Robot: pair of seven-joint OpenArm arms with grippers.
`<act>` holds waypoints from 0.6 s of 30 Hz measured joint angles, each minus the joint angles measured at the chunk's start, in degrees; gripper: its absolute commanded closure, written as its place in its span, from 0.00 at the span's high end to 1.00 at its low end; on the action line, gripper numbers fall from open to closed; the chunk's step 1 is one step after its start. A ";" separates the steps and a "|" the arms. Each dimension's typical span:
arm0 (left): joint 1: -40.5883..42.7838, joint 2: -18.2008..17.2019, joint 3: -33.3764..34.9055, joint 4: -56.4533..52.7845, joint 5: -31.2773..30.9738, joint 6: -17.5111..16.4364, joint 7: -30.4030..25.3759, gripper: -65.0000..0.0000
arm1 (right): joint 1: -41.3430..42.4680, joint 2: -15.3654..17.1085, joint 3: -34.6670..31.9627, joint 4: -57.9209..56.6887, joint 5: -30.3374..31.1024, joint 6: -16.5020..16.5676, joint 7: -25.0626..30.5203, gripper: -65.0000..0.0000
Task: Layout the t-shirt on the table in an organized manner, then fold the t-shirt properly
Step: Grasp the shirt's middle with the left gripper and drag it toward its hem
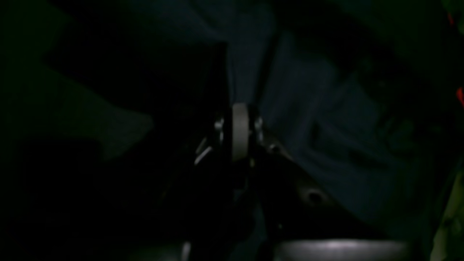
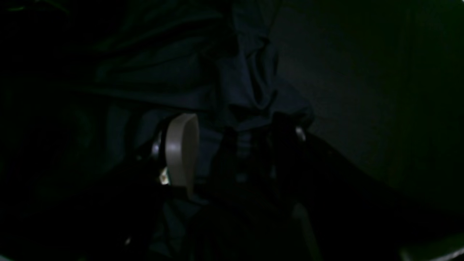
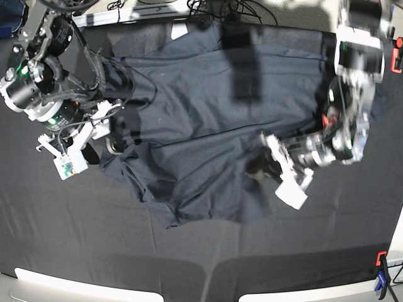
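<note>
the left gripper (image 1: 240,108) is pinching together on a fold of the t-shirt (image 3: 208,119), its pale pads meeting with dark cloth running up between them in the left wrist view, while the right gripper (image 2: 232,141) is standing with its jaws apart, one pale pad (image 2: 182,148) and a dark finger hovering well above the same garment with nothing between them. the t-shirt is lying spread but wrinkled across the far middle of the table (image 3: 75,239), its near hem skewed and rumpled, so the laying-out step is judged to be in hand and folding not yet begun. the next move is likely calling for the right gripper to be staying still and open, the left gripper moving the cloth on toward the far side and letting go without dragging the black covering under it. the base view is showing the whole garment, both arms at its left and right edges, and an orange clamp (image 3: 397,55) at the far right; the wrist views, very dark, are showing only the jaws and nearby folds, which the base view is blurring.
</note>
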 measured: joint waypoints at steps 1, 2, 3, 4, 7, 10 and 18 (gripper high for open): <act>1.14 -0.02 -0.02 1.95 0.42 -0.13 0.00 0.00 | 0.00 0.00 0.00 -0.02 0.07 0.00 -0.02 0.48; 2.54 0.00 -0.04 3.54 0.90 -0.13 -0.07 0.00 | 0.00 0.02 0.00 -0.02 0.07 0.00 0.00 0.48; 3.63 0.00 -0.04 4.44 0.85 -0.13 -0.11 0.00 | 0.02 0.00 0.00 -0.02 -0.07 0.00 0.00 0.48; 4.74 0.00 -0.04 5.09 0.87 -0.13 -0.09 0.00 | 0.00 0.00 0.00 -0.02 0.11 0.00 0.02 0.48; 7.45 0.26 -0.04 5.14 1.31 -0.13 0.09 0.00 | 0.00 0.02 0.00 -0.02 0.04 0.00 0.59 0.48; 9.81 1.14 -0.04 5.14 1.29 -0.13 -0.07 0.00 | 0.00 0.00 0.00 -0.02 -0.11 0.00 0.98 0.48; 13.92 1.36 -0.04 5.14 -0.92 -0.11 3.45 0.16 | 0.02 0.00 0.09 -0.24 -10.93 -0.57 3.21 0.48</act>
